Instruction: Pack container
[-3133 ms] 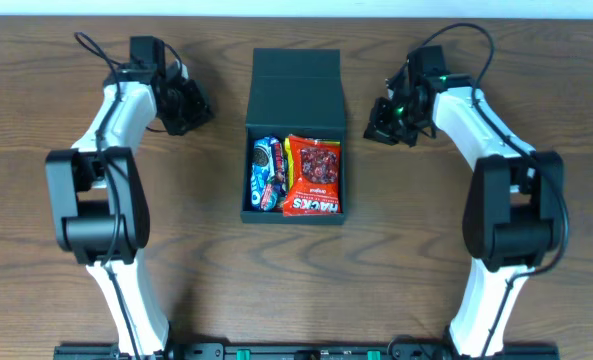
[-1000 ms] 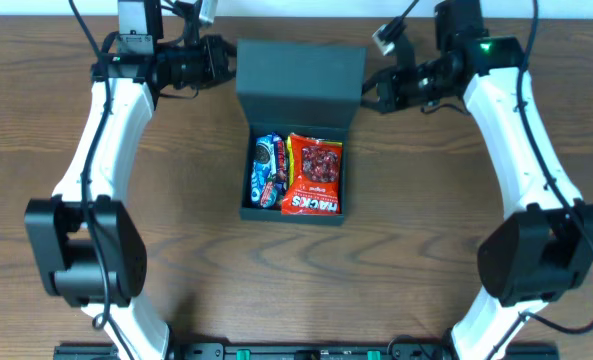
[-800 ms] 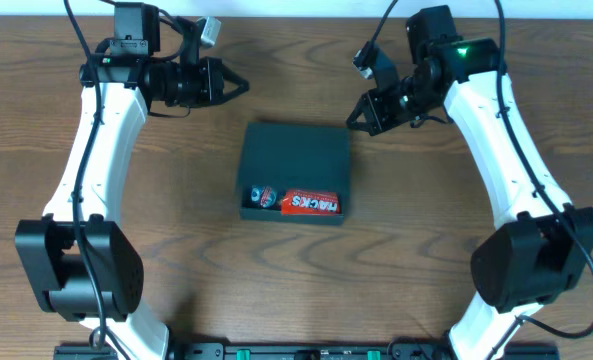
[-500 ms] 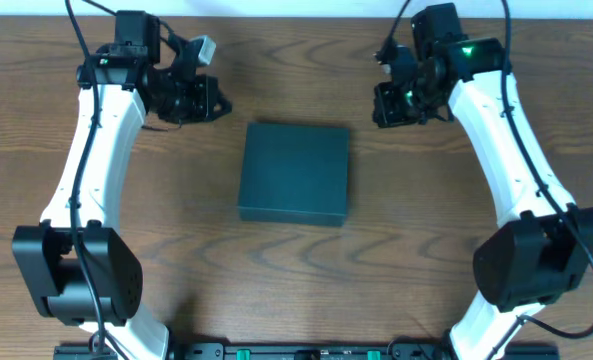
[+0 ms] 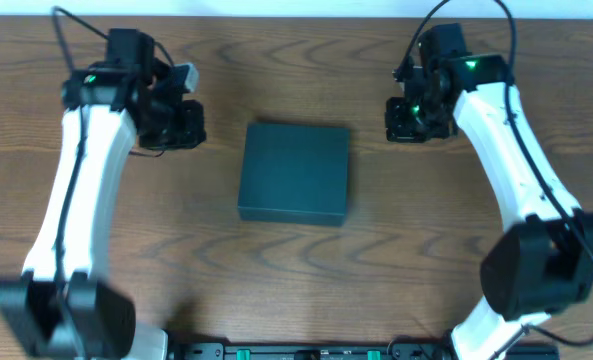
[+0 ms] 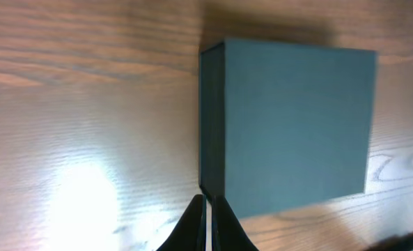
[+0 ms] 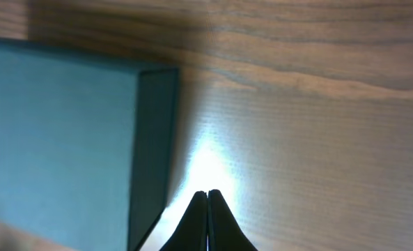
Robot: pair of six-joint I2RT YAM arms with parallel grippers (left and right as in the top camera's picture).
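The container point(image 5: 294, 172) is a dark green box in the middle of the table with its flap lid down flat, so its contents are hidden. It also shows in the left wrist view point(image 6: 293, 122) and in the right wrist view point(image 7: 67, 132). My left gripper point(image 5: 184, 125) is shut and empty, hovering left of the box; its fingertips point(image 6: 206, 202) are by the box's near corner. My right gripper point(image 5: 404, 120) is shut and empty, hovering right of the box; its fingertips point(image 7: 207, 195) are just off the box's side.
The wooden table point(image 5: 296, 270) lies all round the box. The arm bases stand at the front edge, left point(image 5: 66, 320) and right point(image 5: 526, 290).
The lid, raised one second ago over the snack packets, has come down and lies flat. Both grippers have drawn away from the back of the box to its sides.
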